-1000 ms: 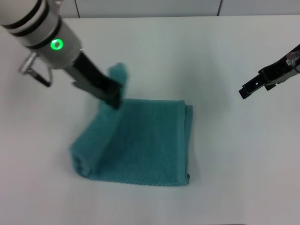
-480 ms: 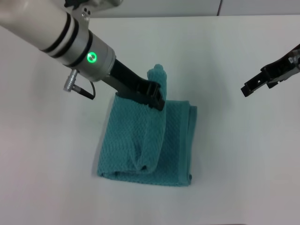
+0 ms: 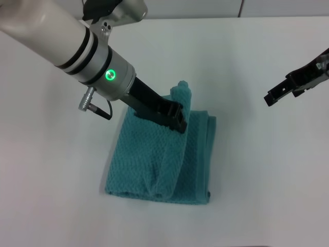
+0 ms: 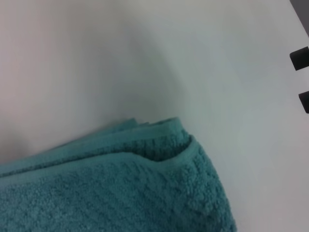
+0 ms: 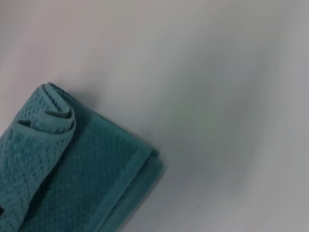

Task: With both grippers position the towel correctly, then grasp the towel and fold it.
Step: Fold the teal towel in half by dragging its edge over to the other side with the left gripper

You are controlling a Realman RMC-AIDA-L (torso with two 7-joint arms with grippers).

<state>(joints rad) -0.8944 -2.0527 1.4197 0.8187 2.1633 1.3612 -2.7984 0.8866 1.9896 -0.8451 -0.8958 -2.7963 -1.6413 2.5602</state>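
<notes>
Folding is the step in hand: the towel (image 3: 164, 154) lies near the middle of the white table (image 3: 267, 180), already doubled, and its left flap is carried over toward the right edge, standing up in a bunched ridge at the far side. The left gripper (image 3: 177, 116) sits at that ridge with its 2 fingers clenched on the raised corner of cloth, arm reaching in from the far left. The right gripper (image 3: 280, 92) hangs well apart to the right, above bare table, its jaws parted and holding nothing.

As I judge it, the next move calls for laying the flap flat so its edge meets the stacked right edge, then letting go without dragging the layers askew; the loose roll could slump back.

The table is plain, matte and white; a pale wall (image 3: 164, 7) with 2 thin seams runs along its far side.
</notes>
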